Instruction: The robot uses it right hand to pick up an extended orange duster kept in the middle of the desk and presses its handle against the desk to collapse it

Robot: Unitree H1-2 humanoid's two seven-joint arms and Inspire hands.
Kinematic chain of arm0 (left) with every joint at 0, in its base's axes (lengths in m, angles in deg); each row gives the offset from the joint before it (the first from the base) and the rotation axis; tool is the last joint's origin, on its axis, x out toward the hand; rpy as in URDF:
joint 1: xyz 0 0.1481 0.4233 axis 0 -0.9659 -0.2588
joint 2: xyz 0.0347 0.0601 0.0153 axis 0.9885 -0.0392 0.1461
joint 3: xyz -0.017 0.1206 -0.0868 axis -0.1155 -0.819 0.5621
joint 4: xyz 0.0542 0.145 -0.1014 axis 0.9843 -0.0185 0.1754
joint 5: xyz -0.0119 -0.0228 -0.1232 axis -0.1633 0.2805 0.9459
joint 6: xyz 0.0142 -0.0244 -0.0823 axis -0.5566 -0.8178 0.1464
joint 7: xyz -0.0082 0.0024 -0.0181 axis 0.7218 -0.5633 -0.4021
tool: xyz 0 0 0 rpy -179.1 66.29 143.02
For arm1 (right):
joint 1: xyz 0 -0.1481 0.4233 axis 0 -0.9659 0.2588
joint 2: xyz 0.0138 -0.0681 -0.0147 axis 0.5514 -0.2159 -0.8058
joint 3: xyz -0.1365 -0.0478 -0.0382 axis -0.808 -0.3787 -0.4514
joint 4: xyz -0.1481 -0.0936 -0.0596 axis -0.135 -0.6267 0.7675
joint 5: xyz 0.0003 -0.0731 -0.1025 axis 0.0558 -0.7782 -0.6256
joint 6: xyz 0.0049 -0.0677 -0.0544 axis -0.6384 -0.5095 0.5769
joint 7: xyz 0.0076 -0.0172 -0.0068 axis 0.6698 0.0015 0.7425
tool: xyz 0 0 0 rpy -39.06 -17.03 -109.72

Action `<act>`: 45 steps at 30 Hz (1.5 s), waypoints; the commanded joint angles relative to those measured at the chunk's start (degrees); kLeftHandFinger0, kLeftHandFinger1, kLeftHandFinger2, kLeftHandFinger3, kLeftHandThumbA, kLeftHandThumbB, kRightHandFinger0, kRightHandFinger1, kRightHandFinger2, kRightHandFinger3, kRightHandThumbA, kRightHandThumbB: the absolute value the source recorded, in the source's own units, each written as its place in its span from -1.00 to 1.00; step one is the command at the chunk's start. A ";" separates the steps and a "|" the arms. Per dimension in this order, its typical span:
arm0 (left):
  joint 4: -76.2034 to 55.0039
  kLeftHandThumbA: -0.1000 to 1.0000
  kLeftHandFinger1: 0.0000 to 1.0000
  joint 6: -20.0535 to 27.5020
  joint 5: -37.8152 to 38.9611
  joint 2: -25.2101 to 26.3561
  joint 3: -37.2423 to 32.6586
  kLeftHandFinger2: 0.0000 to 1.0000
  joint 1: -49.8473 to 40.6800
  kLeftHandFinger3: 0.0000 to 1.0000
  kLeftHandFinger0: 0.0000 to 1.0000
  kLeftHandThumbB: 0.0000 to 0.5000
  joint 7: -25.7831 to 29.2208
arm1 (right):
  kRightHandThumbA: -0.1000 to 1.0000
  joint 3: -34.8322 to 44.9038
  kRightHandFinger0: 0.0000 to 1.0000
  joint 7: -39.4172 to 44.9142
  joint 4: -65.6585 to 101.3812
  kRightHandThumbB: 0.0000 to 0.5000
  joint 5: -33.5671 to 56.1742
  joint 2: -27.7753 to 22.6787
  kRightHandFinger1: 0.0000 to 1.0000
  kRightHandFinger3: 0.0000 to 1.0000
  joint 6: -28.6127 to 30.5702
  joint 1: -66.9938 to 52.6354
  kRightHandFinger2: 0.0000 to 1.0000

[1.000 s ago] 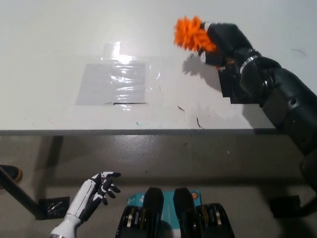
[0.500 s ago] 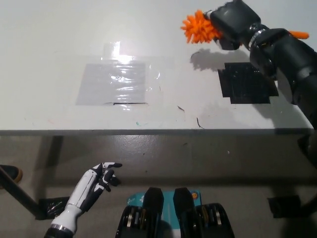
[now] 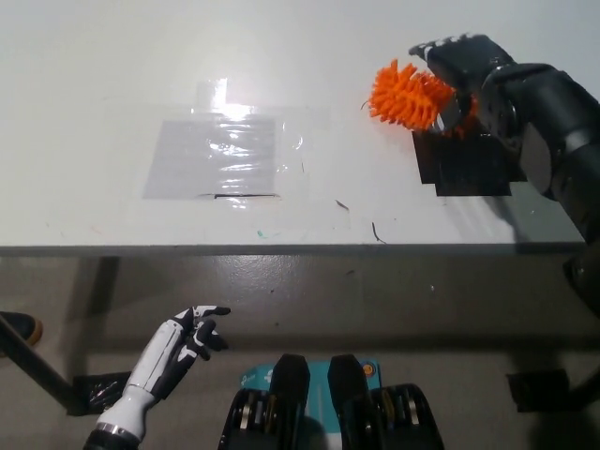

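Observation:
The orange duster (image 3: 407,97) shows its bristly head at the upper right of the white desk (image 3: 112,84), close to the desk surface beside a black patch (image 3: 469,164). My black right hand (image 3: 461,73) is shut on the duster just behind the head, and the handle is hidden under the hand and arm. My white left hand (image 3: 187,347) hangs below the desk's front edge at the lower left, fingers loosely apart and holding nothing.
A clear plastic sheet (image 3: 225,155) is taped flat on the desk's middle. Small dark marks (image 3: 375,230) lie near the front edge. Below the desk is grey floor, with a black tape piece (image 3: 98,389) at lower left.
The right hand has stayed at about the same height and brought the duster over to the black patch. The orange handle tip seen half a second ago is now hidden. The left hand barely moved.

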 commanded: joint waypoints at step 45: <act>3.30 1.00 1.00 2.30 2.14 -2.12 0.79 1.00 4.85 1.00 1.00 1.00 1.45 | 1.00 45.20 1.00 -1.45 119.22 -0.05 31.52 9.15 1.00 1.00 16.19 -77.38 1.00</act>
